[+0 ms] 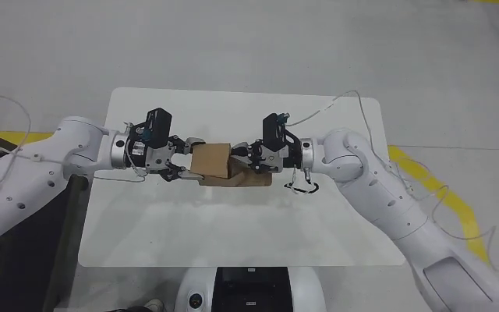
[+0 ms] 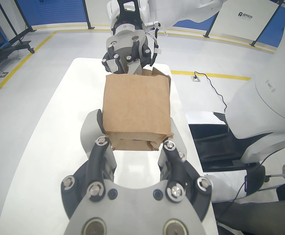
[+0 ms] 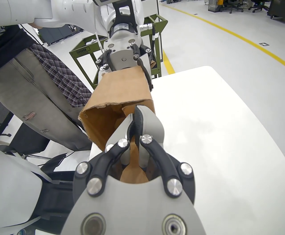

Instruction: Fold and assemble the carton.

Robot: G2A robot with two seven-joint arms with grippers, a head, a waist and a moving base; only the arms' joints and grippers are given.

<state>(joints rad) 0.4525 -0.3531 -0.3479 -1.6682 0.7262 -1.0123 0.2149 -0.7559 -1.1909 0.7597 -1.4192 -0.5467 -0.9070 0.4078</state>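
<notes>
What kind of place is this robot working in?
Probably a robot lab or factory hall. It has a wide pale floor with yellow lines, blue partition panels, a green metal cart and a plain white table.

White table [image 1: 234, 234], green metal cart [image 3: 158, 44]

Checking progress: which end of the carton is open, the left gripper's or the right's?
The end at the right gripper: the carton shows its hollow inside there, one flap pushed in. The end at the left gripper has its flaps folded in.
</notes>
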